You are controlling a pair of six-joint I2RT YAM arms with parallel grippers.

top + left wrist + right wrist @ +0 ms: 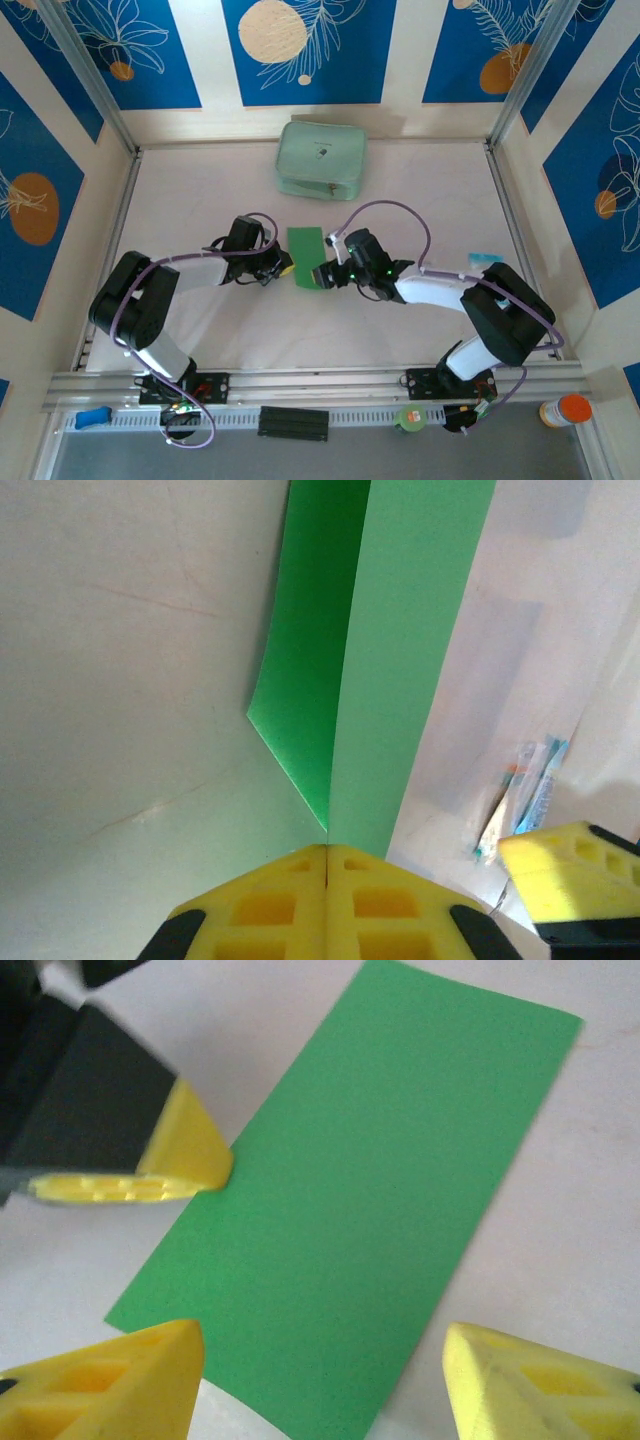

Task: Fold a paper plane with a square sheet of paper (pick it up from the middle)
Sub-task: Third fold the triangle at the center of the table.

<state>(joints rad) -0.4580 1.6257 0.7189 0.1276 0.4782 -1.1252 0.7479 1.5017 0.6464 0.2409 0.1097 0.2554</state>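
The square sheet of paper (305,256) is bright green and lies folded over into a narrow rectangle at the middle of the table. My left gripper (283,268) is shut on its left long edge. In the left wrist view the yellow pads (290,905) meet on the sheet of paper (400,660), whose darker under-layer curls away to the left. My right gripper (326,275) hovers over the sheet's near end. Its yellow fingertips (110,1380) stand wide open on either side of the paper (350,1200), holding nothing. The left gripper's pinched tips (190,1165) touch the paper's edge there.
A pale mint zip pouch (321,160) sits at the back centre. A small blue-and-white packet (485,258) lies at the right, near the right arm's elbow, also seen as the packet (525,790). Metal rails and wall panels border the table.
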